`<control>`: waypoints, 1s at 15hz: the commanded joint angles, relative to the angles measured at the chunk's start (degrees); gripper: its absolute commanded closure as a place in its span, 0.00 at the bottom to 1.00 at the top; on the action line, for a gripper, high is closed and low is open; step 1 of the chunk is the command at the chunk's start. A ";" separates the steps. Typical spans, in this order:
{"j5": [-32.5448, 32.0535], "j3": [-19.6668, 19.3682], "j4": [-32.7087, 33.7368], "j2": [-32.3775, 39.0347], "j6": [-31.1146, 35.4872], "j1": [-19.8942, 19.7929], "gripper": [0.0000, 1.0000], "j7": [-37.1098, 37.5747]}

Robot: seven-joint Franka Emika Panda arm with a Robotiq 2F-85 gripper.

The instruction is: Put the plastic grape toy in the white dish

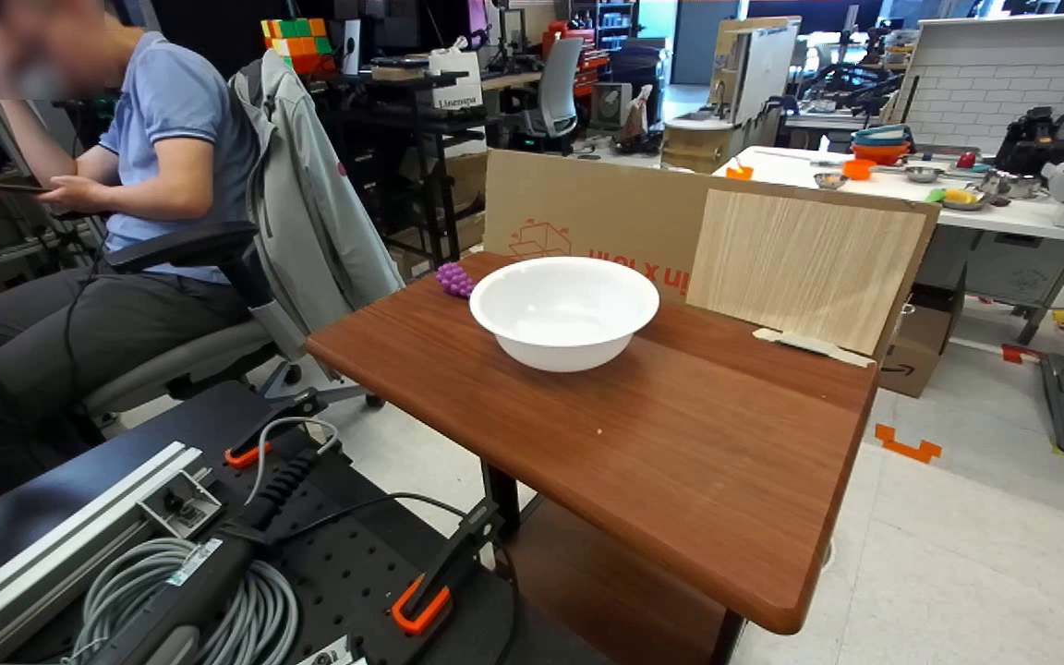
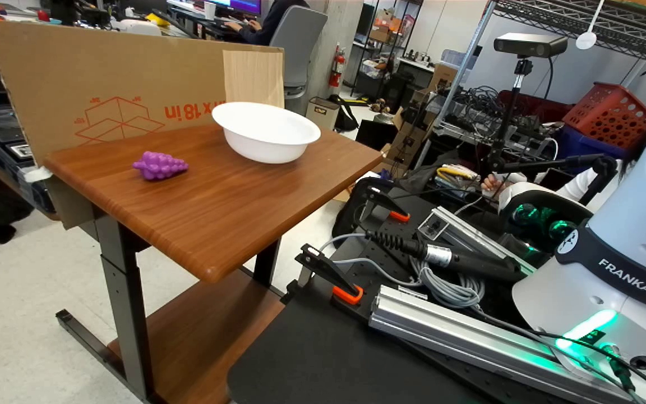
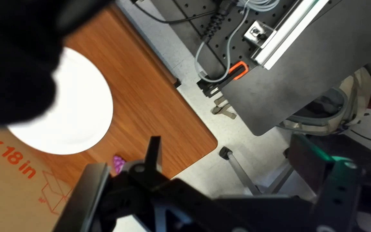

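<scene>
The purple, bumpy plastic grape toy lies on the brown table in both exterior views [image 1: 454, 280] [image 2: 160, 166]. In the wrist view the grape toy [image 3: 118, 163] is partly hidden behind a gripper finger. The white dish stands upright on the table, apart from the grape toy, in both exterior views [image 1: 564, 342] [image 2: 264, 137]. In the wrist view the dish [image 3: 85, 106] is partly covered by a dark blurred shape. My gripper [image 3: 229, 141] shows only in the wrist view. Its fingers are wide apart with nothing between them, high above the table corner and floor.
The brown table [image 1: 680, 462] has a cardboard sheet [image 2: 132, 84] standing along one edge, with a light wood-patterned panel [image 1: 809, 268]. A black bench [image 2: 356, 348] with clamps, cables and a metal rail is beside the table. A person [image 1: 163, 139] sits near the table.
</scene>
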 commanded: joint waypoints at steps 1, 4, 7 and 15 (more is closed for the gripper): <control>-2.86 -0.30 0.76 2.62 9.77 0.78 0.00 -3.64; -1.14 -0.93 2.60 7.55 14.64 1.70 0.00 -6.05; 0.54 -0.83 5.32 14.17 17.06 1.97 0.00 -7.22; -1.86 3.27 20.68 36.77 15.95 -0.58 0.00 -2.97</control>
